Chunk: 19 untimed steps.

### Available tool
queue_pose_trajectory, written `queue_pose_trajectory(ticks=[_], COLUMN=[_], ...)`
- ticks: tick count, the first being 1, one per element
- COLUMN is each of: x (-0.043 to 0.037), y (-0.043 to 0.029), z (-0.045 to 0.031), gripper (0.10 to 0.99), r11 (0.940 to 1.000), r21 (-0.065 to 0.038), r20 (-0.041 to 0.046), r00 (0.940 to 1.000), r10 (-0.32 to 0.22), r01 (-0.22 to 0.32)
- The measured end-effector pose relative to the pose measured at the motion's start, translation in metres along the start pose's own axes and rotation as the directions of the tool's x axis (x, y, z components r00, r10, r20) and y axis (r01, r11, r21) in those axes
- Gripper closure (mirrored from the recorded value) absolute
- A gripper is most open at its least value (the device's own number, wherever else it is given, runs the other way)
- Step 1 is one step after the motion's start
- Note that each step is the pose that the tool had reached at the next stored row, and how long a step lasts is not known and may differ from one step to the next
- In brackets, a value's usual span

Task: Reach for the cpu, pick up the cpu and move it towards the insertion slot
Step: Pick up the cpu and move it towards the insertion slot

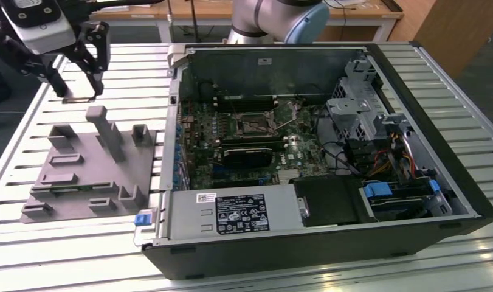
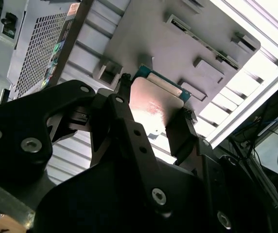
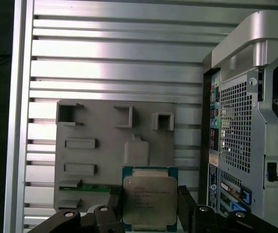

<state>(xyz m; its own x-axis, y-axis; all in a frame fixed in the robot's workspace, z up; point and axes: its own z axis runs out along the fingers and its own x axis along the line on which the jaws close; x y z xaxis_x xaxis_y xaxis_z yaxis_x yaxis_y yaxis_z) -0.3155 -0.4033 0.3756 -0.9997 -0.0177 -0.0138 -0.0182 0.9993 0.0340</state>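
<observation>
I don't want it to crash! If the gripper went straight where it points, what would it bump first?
Probably the grey plate, chip first, since the gripper holds the chip. It could be the table beside it; depth is unclear.

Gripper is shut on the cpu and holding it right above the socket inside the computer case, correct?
Not above the socket. The exterior view shows the gripper outside the case, by the grey fixture at that view's left, well apart from the socket. The rest holds: it is shut on the cpu, as the first wrist view shows.
</observation>
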Motion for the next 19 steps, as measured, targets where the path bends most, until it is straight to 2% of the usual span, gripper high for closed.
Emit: queue_pose_trajectory(ticks=[12,19], x=[-0.0383,-0.0637], y=[-0.0007,-0.0012], z=[0.0009,0.0014], gripper=[0.545,0.545], r11=[1.0000,1.0000], r21=[0.000,0.000], r20=[0.0001,0.0000], r00=[1.0000,1.0000], r10=[0.000,0.000], r01=[0.000,0.000])
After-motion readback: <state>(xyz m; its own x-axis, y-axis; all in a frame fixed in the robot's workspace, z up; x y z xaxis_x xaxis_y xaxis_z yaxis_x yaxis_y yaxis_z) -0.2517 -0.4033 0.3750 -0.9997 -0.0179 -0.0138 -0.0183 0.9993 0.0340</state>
